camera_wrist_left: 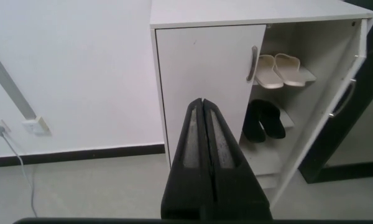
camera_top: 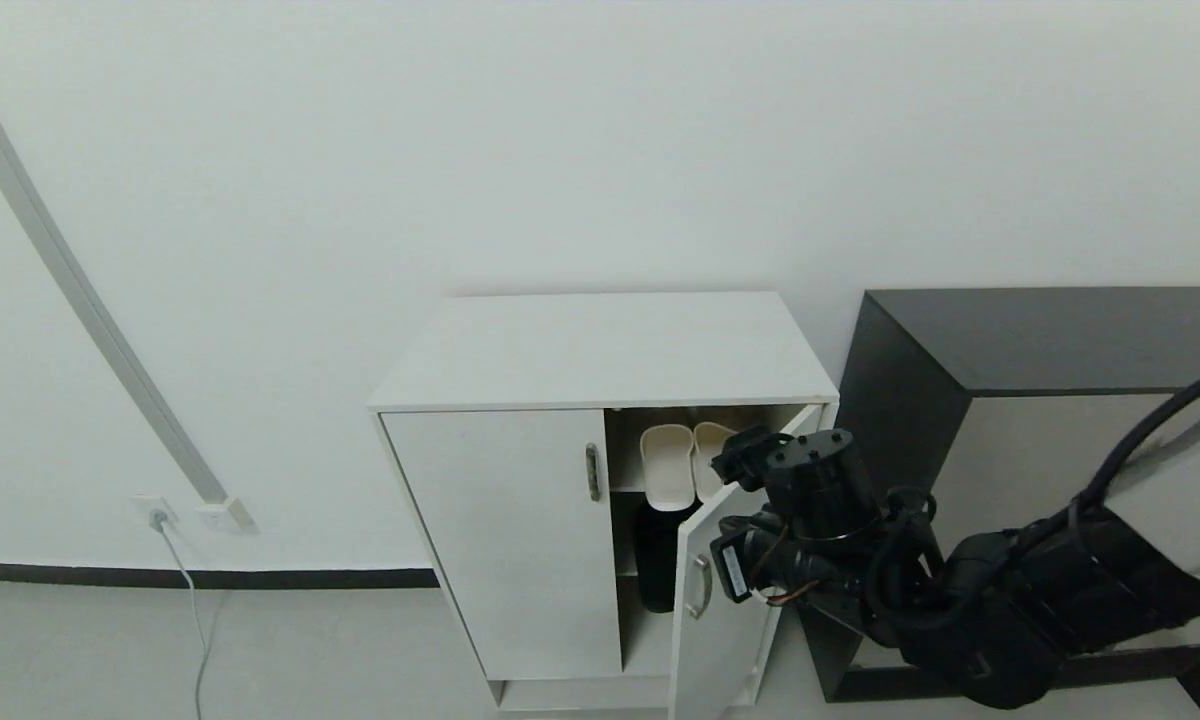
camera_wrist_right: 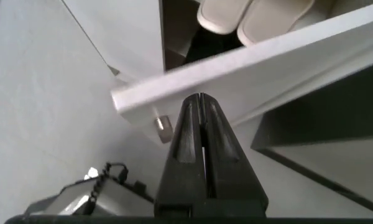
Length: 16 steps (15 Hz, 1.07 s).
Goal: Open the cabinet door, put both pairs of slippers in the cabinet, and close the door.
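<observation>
White laminate formed the low two-door cabinet (camera_top: 600, 350), which stood against a plain white wall (camera_top: 600, 150) with its right door (camera_top: 720, 620) swung partly open and its left door (camera_top: 505, 540) shut. Inside the open half, a pair of cream slippers (camera_top: 685, 462) lay side by side on the upper shelf. A pair of black slippers (camera_top: 657, 560) lay on the shelf directly beneath them. Each door carried a slim upright metal handle, one on the shut door (camera_top: 592, 472) and one on the open door (camera_top: 700, 586).

The black right gripper (camera_wrist_right: 201, 98), its jaws pressed together on nothing, sat at the upper edge of the open door, on the door's outer side. Whether it touched the panel could not be told. The left gripper (camera_wrist_left: 202, 102), its jaws likewise together and empty, hung in front of the cabinet, facing the shut left door and apart from it.

A dark grey box-shaped unit (camera_top: 1010, 330) stood just beside the cabinet on its right. A black skirting strip (camera_top: 200, 577) ran along the foot of the wall above the pale grey floor (camera_top: 310, 650). To the cabinet's left, a white wall socket (camera_top: 157, 513) held a plug whose grey cable (camera_top: 197, 620) trailed down to the floor. A pale trunking strip (camera_top: 80, 290) slanted up the wall from beside the socket.
</observation>
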Available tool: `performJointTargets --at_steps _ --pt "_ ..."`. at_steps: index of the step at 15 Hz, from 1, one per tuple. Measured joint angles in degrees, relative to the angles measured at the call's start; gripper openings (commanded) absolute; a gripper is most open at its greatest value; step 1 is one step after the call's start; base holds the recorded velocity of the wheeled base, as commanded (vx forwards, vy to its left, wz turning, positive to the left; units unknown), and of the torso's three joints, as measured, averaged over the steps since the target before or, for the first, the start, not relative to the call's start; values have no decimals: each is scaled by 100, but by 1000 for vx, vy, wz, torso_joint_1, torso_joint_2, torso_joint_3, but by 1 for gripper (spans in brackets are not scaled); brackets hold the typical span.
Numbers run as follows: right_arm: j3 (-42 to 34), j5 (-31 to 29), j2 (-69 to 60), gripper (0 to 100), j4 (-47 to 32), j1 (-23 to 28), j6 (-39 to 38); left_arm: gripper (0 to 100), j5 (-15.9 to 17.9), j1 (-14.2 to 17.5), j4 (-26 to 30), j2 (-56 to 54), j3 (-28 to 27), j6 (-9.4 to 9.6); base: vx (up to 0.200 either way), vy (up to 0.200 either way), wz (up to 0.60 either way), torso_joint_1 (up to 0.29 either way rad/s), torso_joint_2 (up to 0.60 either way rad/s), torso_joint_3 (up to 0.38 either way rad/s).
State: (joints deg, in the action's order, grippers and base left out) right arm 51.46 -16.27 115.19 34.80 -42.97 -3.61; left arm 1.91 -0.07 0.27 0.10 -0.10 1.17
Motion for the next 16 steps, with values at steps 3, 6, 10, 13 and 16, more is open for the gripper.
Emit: performJointTargets --at_steps 3,6,10,13,16 --pt "265 -9 468 0 414 56 -2 0 0 0 -2 0 0 -2 0 0 0 0 0 0" --pt "557 -11 918 0 789 205 -6 0 0 0 0 0 0 -2 0 0 0 0 0 0" --pt "1154 -20 1587 0 1200 455 -9 0 2 2 -2 0 0 -5 0 0 0 0 0 0" --pt "1568 -23 1968 0 1287 603 -9 0 2 5 0 0 0 -5 0 0 0 0 0 0" --pt "1888 -23 2243 0 1298 714 -6 0 2 0 -2 0 0 -2 0 0 0 0 0 0"
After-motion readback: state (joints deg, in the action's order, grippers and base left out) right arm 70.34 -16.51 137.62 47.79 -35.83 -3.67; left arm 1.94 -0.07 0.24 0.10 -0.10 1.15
